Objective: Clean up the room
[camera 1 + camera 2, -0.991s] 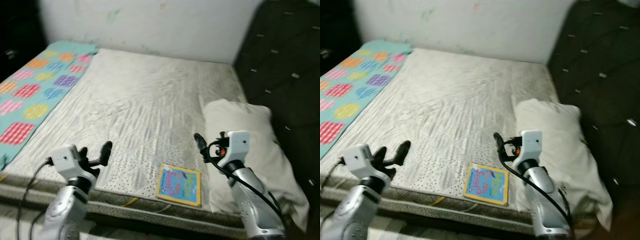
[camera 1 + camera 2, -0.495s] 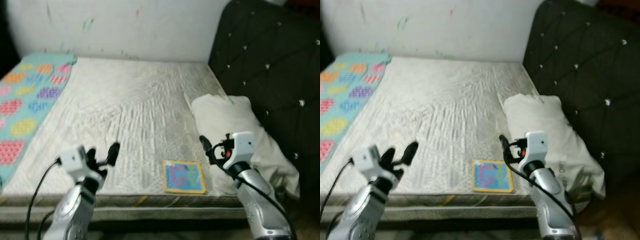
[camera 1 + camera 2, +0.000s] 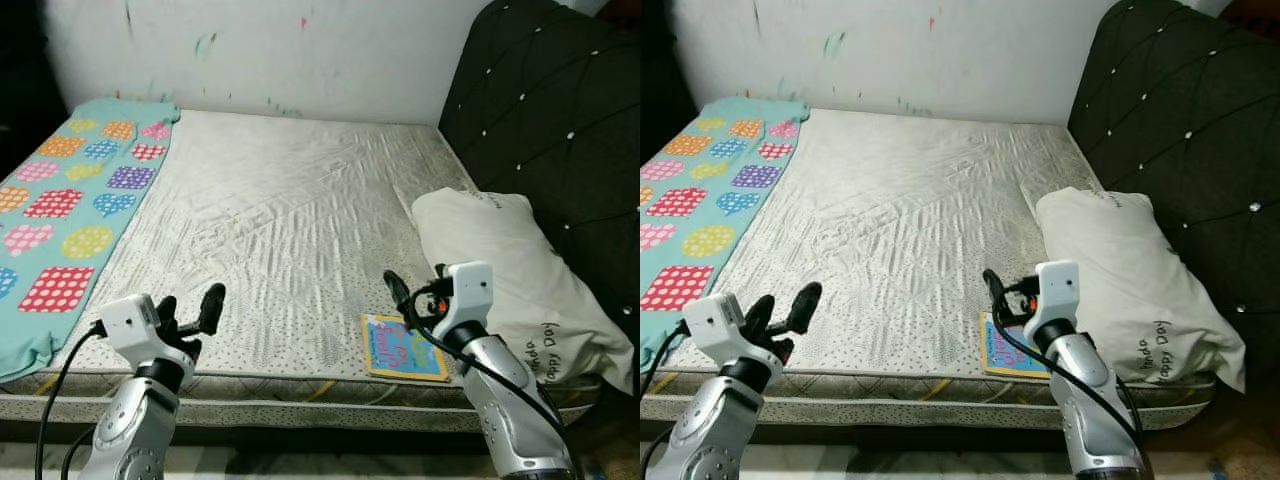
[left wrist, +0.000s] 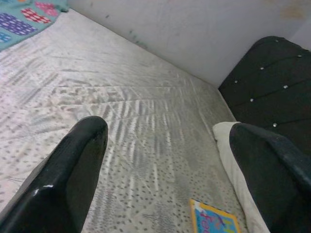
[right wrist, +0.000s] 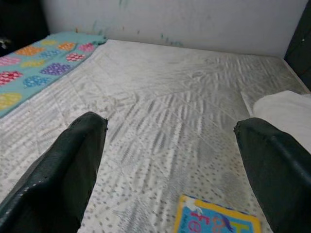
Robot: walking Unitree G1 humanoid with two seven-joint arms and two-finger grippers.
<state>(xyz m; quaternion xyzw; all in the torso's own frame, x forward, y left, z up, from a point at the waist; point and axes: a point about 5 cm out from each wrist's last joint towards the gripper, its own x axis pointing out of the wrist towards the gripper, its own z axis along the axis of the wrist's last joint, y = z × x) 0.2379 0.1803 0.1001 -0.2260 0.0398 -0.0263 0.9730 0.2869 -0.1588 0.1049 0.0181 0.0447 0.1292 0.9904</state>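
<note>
Your left gripper [image 3: 190, 312] is hovering over the bed's [image 3: 290, 230] near edge, its fingers [image 4: 73, 165] spread wide and holding nothing; a patterned teal blanket [image 3: 70, 190] is lying beyond it, further to its left. Your right gripper [image 3: 410, 300] is also standing wide and empty, hanging well above the colourful book [image 3: 403, 348], which is lying flat by the mattress edge. A white pillow [image 3: 515, 285] is resting just right of that gripper, against the dark tufted headboard [image 3: 550, 120].

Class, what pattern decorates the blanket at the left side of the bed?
The teal blanket carries multicoloured dotted patches, squares, circles and hearts; clearest in the left eye view.
</note>
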